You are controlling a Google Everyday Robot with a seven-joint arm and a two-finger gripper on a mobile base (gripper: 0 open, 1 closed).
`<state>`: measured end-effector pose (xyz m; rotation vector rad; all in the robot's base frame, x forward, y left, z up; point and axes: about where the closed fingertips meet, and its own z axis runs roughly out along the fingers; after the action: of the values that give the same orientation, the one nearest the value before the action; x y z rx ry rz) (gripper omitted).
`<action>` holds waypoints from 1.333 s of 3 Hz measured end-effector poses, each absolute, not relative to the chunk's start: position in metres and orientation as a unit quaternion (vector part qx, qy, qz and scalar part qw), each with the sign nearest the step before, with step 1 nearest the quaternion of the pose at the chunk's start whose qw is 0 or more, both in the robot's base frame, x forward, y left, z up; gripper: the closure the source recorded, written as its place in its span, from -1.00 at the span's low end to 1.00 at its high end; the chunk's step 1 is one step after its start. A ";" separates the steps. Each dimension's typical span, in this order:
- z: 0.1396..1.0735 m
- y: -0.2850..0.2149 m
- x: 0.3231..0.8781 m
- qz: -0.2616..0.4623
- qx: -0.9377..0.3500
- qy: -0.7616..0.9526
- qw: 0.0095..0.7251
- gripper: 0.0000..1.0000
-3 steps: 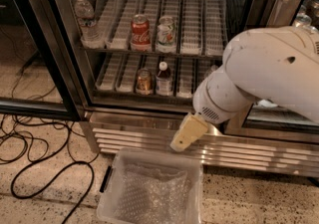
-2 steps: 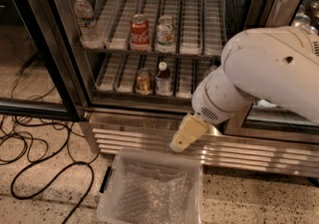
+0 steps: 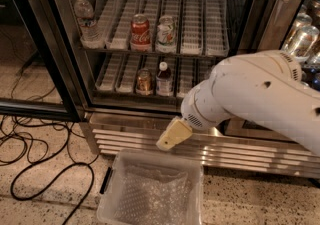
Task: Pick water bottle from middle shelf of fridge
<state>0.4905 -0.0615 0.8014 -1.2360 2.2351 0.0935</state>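
While my claw (image 3: pixel 167 140) hangs above the bin (image 3: pixel 150 155), before the fridge's (image 3: pixel 240 155) steel base, I cannot tell whether it is apart or together. Farther back, the water bottle (image 3: pixel 86 19) stands upright at the middle shelf's (image 3: pixel 200 44) left end, left of a red can (image 3: pixel 140 32).

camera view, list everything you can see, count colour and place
water bottle: one, clear, white cap, left end of the middle shelf
red can: one, middle shelf
pale can: one, white-green, right beside the red can
brown can: one, lower shelf
dark bottle: one, white cap, whitish label, beside the brown can
side cans: at least two, gold-silver, far right
fridge: one, black frame, steel louvred base
bin: one, clear plastic, on the floor
cables: black, floor at left
arm: one, white, right
gripper: one, cream, above the bin, well below the water bottle
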 end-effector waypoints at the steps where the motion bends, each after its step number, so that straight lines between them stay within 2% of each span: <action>1: 0.803 -0.049 0.519 0.032 -0.427 0.837 0.341 -1.00; 2: 0.803 -0.049 0.519 0.032 -0.427 0.837 0.341 -1.00; 4: 0.791 -0.014 0.568 0.051 -0.387 0.831 0.396 -1.00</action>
<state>0.5680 -0.0143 0.7913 -0.9820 2.1067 0.1296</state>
